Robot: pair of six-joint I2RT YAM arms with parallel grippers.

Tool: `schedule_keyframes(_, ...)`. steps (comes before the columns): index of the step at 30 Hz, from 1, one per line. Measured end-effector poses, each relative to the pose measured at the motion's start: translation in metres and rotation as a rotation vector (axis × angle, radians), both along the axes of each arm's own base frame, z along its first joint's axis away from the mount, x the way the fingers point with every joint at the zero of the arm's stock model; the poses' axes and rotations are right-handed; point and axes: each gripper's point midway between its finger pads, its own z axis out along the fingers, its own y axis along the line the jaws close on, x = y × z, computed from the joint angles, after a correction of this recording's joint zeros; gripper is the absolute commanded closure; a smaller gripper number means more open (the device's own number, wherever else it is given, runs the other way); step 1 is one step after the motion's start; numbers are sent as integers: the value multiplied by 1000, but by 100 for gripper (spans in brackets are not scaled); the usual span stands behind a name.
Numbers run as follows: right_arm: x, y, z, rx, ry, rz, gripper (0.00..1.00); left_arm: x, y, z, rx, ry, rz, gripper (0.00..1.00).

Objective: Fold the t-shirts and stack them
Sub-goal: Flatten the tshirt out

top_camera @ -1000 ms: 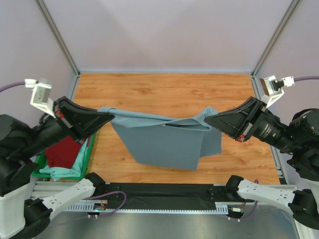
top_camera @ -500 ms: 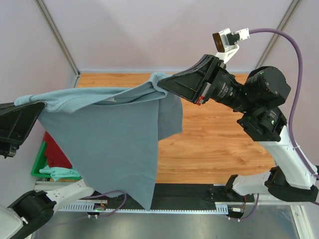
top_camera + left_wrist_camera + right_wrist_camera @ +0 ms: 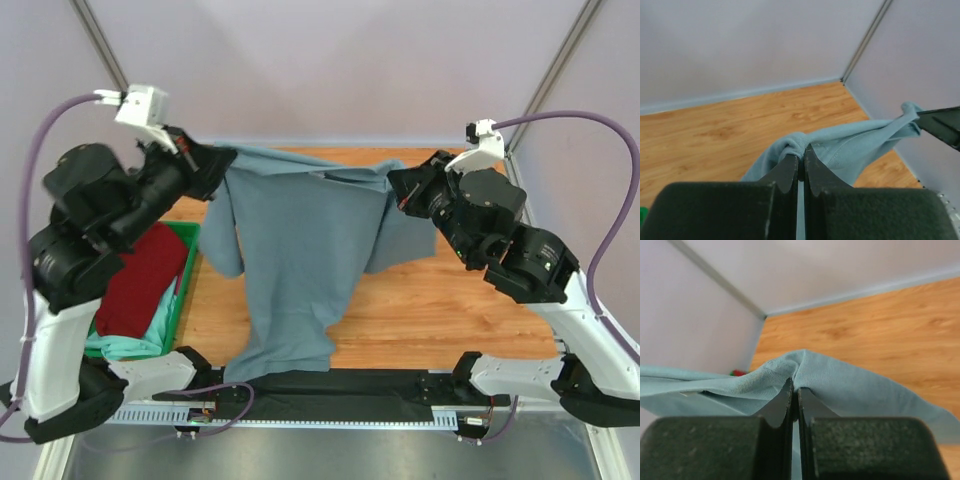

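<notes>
Bright, diffuse light; left claw (image 3: 801,158) slightly soft (close-up).

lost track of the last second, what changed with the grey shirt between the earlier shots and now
Both arms lifted the grey shirt, swung it left, then back to centre; it now hangs spread between the left gripper and right gripper, farther back. Neither let go. The bin, red shirt and mint shirt stayed put.

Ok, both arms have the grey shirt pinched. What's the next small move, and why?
Probably swing both grippers together to the right, still held up, to shake it out. The left gripper and right gripper are each shut on a top corner of the grey shirt, which hangs spread between them, its hem reaching the near edge of the table.
</notes>
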Motion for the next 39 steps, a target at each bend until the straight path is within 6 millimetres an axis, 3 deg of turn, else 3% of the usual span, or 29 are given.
schedule_keyframes(3, 19, -16, 8, -71, -68, -121, 100, 28, -16, -10, 43, 25, 18, 100)
schedule_keyframes(5, 28, -23, 23, -94, -130, -177, 100, 34, -20, -3, 41, 2, 21, 100)
schedule_keyframes(11, 34, -43, 88, -121, -354, -282, 100, 14, -19, 54, -57, -134, -41, 100)
schedule_keyframes(14, 25, -59, 117, -129, -462, -320, 100, 2, -29, 60, -94, -135, -116, 100)
schedule_keyframes(17, 12, -84, 133, -147, -534, -358, 100, -2, -46, 44, -110, -75, -201, 100)
schedule_keyframes(24, -28, -144, 151, -164, -620, -419, 100, -15, -90, -29, -217, 205, -395, 100)
schedule_keyframes(27, -32, -151, 160, -187, -640, -432, 100, -27, -101, -37, -303, 287, -473, 100)
schedule_keyframes(32, 3, -110, 189, -262, -651, -447, 100, -28, -98, -50, -389, 397, -436, 100)
schedule_keyframes(35, 55, -68, 181, -348, -643, -437, 100, -22, -83, -80, -407, 488, -308, 100)
schedule_keyframes(37, 108, -28, 146, -431, -588, -385, 100, -14, -68, -116, -412, 563, -176, 100)
schedule_keyframes(39, 159, 13, 90, -521, -502, -302, 96, -7, -53, -161, -399, 637, -45, 100)
